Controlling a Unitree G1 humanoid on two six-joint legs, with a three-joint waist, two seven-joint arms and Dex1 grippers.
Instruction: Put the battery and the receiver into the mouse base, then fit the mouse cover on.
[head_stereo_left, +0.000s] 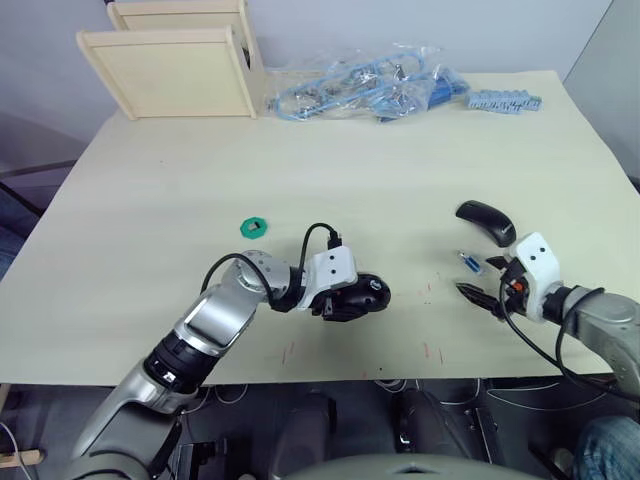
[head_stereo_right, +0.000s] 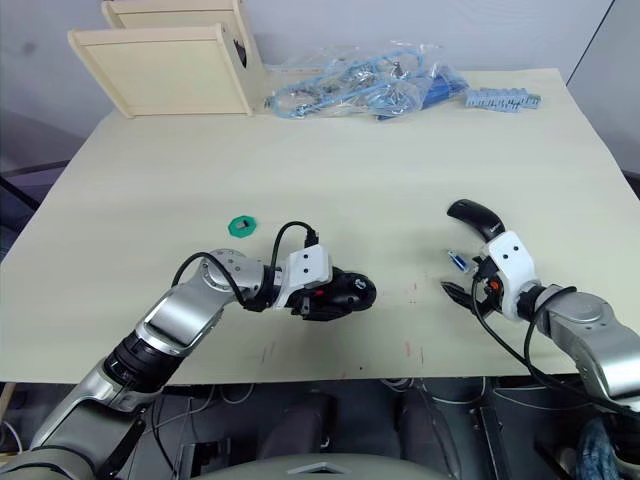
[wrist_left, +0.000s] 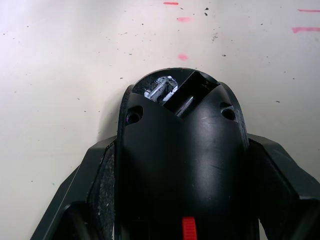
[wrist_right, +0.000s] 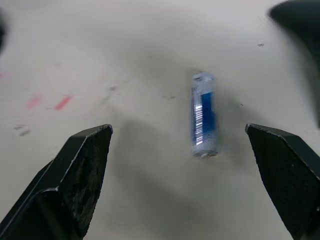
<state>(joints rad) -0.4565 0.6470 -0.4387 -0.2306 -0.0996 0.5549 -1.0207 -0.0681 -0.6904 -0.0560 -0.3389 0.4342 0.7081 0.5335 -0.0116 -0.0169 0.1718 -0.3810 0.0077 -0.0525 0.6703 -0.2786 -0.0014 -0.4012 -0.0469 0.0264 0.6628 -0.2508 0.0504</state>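
I have the left gripper (wrist_left: 182, 200) closed around the mouse base (head_stereo_left: 362, 295), its jaws clamped on the two flanks of the black body near the front edge of the desk (head_stereo_left: 400, 170). Through the left wrist camera I see the base from above: the red mark at the near end and the open compartment at the far end, with a bit of metal contact showing inside. Small red marks dot the desk surface beyond it.

My right gripper (wrist_right: 185, 165) sits over the right side of the desk with its jaws spread wide and holding nothing. The battery (wrist_right: 204, 114) lies flat on the desk between and just ahead of the two black fingers (wrist_right: 75, 175), nearer the right-hand one, touching neither. In the head view the battery (head_stereo_left: 468, 262) is a small blue piece just beside the right gripper, on its far side.

The mouse cover (head_stereo_left: 486, 221) rests on the desk just beyond the battery, well apart from the mouse base.

A green disc (head_stereo_left: 254, 227) lies on the desk beyond the left arm. At the far edge I see a pile of clear bags with blue parts (head_stereo_left: 365, 88), a blue toothed strip (head_stereo_left: 505, 101) beside it, and two pale wooden panels (head_stereo_left: 170, 70) at the far left corner.
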